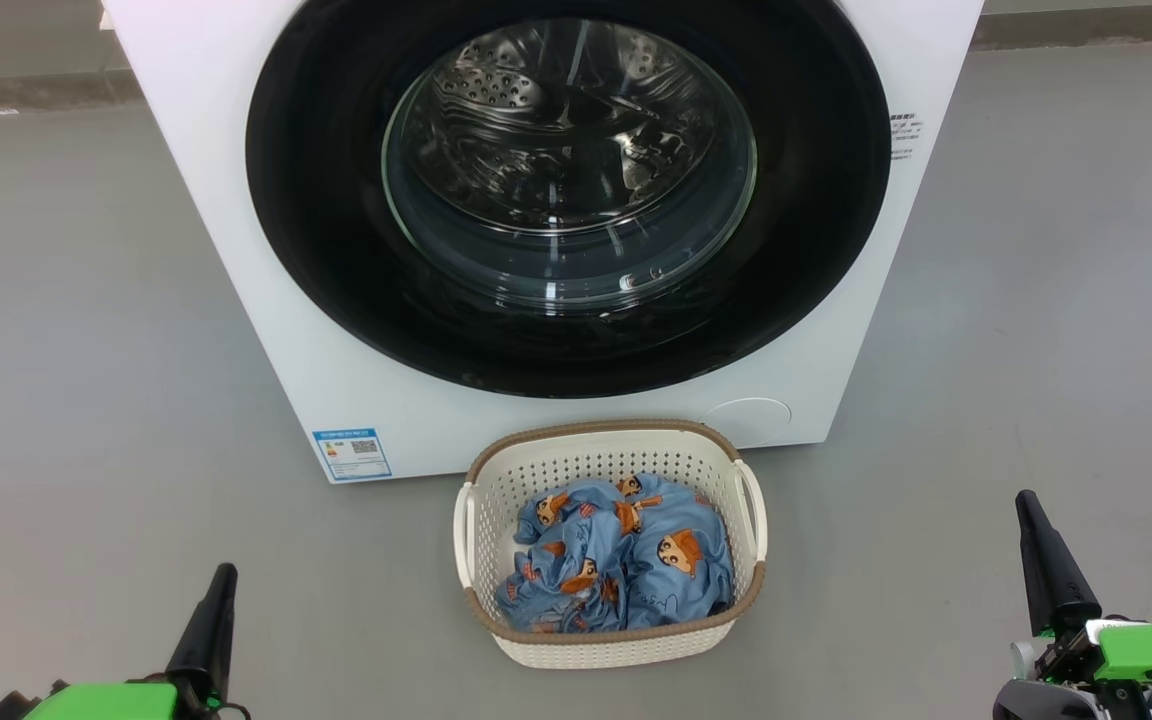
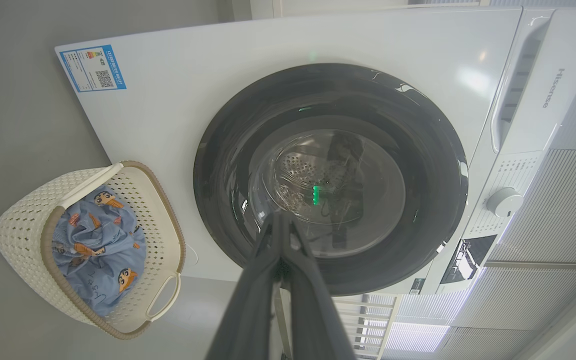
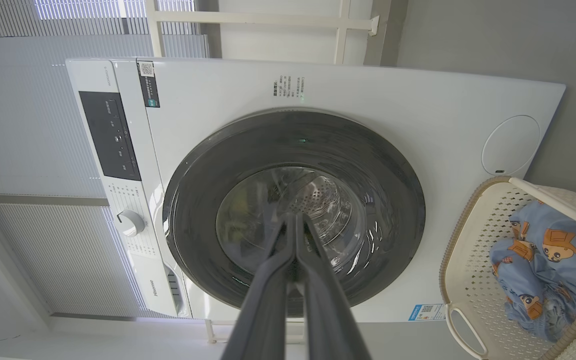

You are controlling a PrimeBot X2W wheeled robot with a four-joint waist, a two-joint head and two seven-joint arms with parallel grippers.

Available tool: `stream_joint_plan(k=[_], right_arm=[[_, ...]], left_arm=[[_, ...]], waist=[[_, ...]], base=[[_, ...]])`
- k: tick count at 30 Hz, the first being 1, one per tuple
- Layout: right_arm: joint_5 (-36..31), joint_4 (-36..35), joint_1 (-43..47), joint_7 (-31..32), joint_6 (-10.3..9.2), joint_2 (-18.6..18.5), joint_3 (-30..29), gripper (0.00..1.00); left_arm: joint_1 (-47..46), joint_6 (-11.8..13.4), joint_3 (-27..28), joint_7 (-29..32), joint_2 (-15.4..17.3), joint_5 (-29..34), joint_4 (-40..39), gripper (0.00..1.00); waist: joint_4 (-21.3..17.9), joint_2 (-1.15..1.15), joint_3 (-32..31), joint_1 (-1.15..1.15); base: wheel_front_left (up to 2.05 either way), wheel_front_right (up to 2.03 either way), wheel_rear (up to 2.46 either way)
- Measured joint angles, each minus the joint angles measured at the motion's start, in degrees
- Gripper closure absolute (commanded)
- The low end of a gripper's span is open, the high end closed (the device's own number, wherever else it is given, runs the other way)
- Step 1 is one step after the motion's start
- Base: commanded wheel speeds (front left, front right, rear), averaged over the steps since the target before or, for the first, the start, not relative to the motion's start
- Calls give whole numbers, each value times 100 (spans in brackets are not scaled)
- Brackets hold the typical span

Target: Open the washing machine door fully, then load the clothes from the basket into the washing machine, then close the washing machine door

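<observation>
Low at the left of the head view, left gripper [image 1: 220, 585]: two long dark fingers pressed flat together into one tapering blade, clasping nothing, hovering over bare grey floor [image 1: 86, 350]. Low at the right, right gripper [image 1: 1032, 515], likewise pinched tight and empty. Both well apart from the laundry, pointing towards the machine.

Between them and a little ahead, the basket [image 1: 608, 650] on the floor, just in front of the washing machine [image 1: 416, 420]: cream perforated plastic, rounded rectangular, brown woven-look band round the rim, a loop handle on each side. Inside, the clothes [image 1: 626, 565]: a soft crumpled heap of light blue fabric printed with orange-and-brown cartoon figures, covering the bottom, lying below the rim.

Beyond, the washing machine door [image 1: 568, 180], seated flush against the white front: wide glossy black ring, mirror-slick, around a bulging clear glass bowl. Through the glass, steel drum [image 1: 526, 95] with punched holes, no garment visible inside. Smooth white panel below, with small blue label [image 1: 351, 453] at one corner and faint round cover [image 1: 748, 420] at the other.

Judging by all this: nothing done yet. Door to swing fully open first, then clothes to go from basket to drum, then door to shut again.
</observation>
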Motion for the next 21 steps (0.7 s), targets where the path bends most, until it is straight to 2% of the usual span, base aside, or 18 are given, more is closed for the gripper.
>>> stream_joint_plan(k=[21], right_arm=[[-1, 0, 0, 1, 0, 4, -4, 100]], left_arm=[[-1, 0, 19, 38, -2, 2, 0, 100]], waist=[[0, 0, 0, 0]], base=[[0, 0, 0]])
